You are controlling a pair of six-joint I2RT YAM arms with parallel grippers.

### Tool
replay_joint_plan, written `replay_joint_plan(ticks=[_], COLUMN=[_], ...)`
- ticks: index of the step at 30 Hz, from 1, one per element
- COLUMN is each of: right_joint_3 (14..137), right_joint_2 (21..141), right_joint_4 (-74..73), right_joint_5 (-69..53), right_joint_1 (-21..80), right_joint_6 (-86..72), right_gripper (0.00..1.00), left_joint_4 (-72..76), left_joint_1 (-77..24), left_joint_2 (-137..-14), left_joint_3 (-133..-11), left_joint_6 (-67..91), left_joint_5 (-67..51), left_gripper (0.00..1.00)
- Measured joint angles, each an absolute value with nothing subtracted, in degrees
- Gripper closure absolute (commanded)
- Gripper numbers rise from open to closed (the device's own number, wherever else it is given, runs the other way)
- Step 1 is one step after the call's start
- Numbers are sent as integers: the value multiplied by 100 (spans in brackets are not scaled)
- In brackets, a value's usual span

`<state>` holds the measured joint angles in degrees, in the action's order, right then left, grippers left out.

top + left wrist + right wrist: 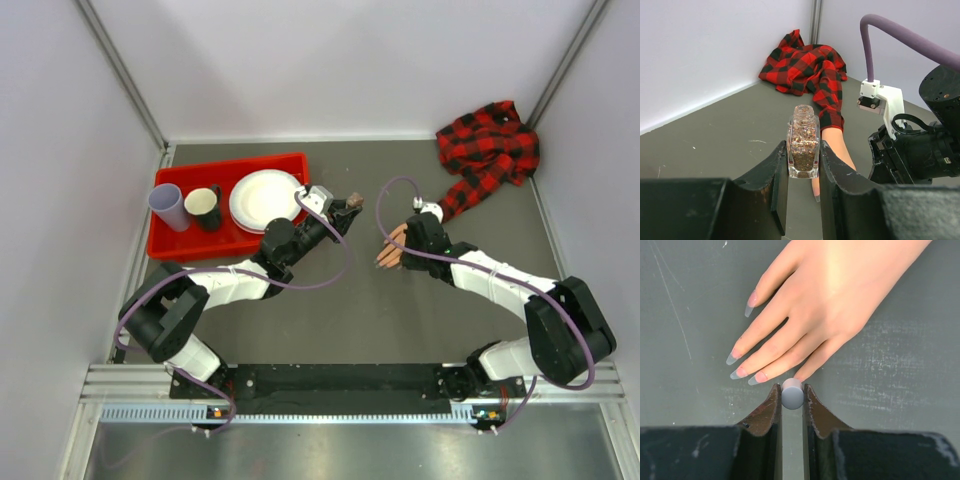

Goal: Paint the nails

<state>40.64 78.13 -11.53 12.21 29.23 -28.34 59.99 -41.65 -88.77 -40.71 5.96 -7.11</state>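
Note:
The peach mannequin hand (825,295) lies palm down on the grey table, its plaid sleeve (487,150) trailing to the back right corner. Its long clear nails (733,358) point toward me in the right wrist view. My right gripper (792,390) is shut on a round grey brush cap (792,394), seen end on, right over the little finger's tip, which it hides. My left gripper (803,162) is shut on a clear uncapped bottle (803,142) of copper glitter polish, held upright just left of the hand (837,150). Both grippers show in the top view, left (347,208) and right (402,250).
A red tray (190,245) at the back left holds a white plate (265,198), a lilac cup (168,206) and a black cup (203,207). White walls close in the table at the back and both sides. The right arm (920,145) stands close to the right of the bottle.

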Motion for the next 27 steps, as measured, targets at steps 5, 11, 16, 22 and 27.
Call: replay_joint_plan(ticks=[5,11,16,22,27], right_joint_3=[4064,4064,4064,4154,4178], right_joint_2=[7813,7813,7813,7854,7859], right_joint_4=[-1155,-1155,-1155,-1155,-1157], right_joint_5=[1330,1389,1415,1468,1503], right_joint_1=[2923,2923,2923,2923,2923], right_joint_6=[-2864,-2869,-2869,-2869,-2871], right_gripper=[100,100,100,100,100], left_joint_4=[6001,5999,6001,6001,6001], left_joint_1=[-4165,-4165,-4165,-4165,-4165], left_joint_2=[-8877,-8877,-8877,-8877,-8877], left_joint_3=[-4071,-4071,-4071,-4071,-4071], left_joint_6=[596,609,611,611,611], left_joint_5=[-718,-731,-733,-770,-770], left_gripper=[100,100,100,100,100])
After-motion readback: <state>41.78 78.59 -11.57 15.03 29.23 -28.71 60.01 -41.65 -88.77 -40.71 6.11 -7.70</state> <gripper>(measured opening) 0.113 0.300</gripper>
